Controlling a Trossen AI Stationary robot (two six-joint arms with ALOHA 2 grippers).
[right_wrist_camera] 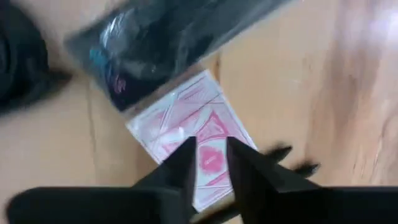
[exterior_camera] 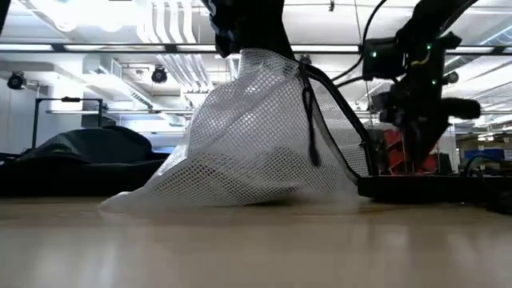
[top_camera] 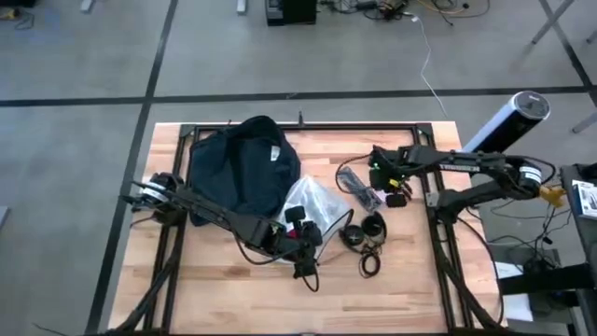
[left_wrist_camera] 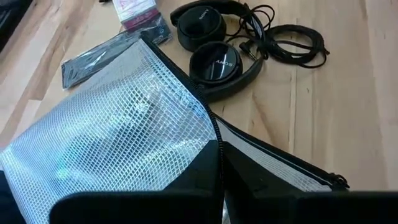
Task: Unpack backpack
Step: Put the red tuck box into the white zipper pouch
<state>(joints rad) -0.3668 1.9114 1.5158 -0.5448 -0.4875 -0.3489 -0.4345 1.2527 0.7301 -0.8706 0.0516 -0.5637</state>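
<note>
The backpack [top_camera: 241,173], dark navy with a small white label, lies slumped at the far left of the wooden table [top_camera: 410,280], behind the left arm and well back from its jaws. The low view shows it as a dark mound [exterior_camera: 88,148] at the left, beyond the pouch.

The left gripper [top_camera: 300,245] sits near the table's middle front, with its 2 jaws clamped on the edge of a mesh pouch [top_camera: 312,207]. In the left wrist view the dark fingers [left_wrist_camera: 205,180] pinch the zipper edge of the pouch [left_wrist_camera: 118,130], whose white mesh body spreads out ahead of the jaws. In the low view the mesh pouch [exterior_camera: 256,136] hangs from above like a tent, its lower edge resting on the table.

Ahead of those jaws, past the pouch, lie black Sony headphones [left_wrist_camera: 214,46] with a coiled cable [left_wrist_camera: 292,43]; beside them a flat dark packet [left_wrist_camera: 109,53] and the corner of a pink and white packet [left_wrist_camera: 134,7].

The right gripper [top_camera: 396,177] is farther right, over the small items near the table's far side. In the right wrist view its 2 fingers [right_wrist_camera: 180,168] stand slightly apart, gripping nothing, just above a pink and white packet [right_wrist_camera: 193,134]. Beyond the fingertips lies a dark, shiny wrapped packet [right_wrist_camera: 168,40], touching or slightly overlapping the pink one.
</note>
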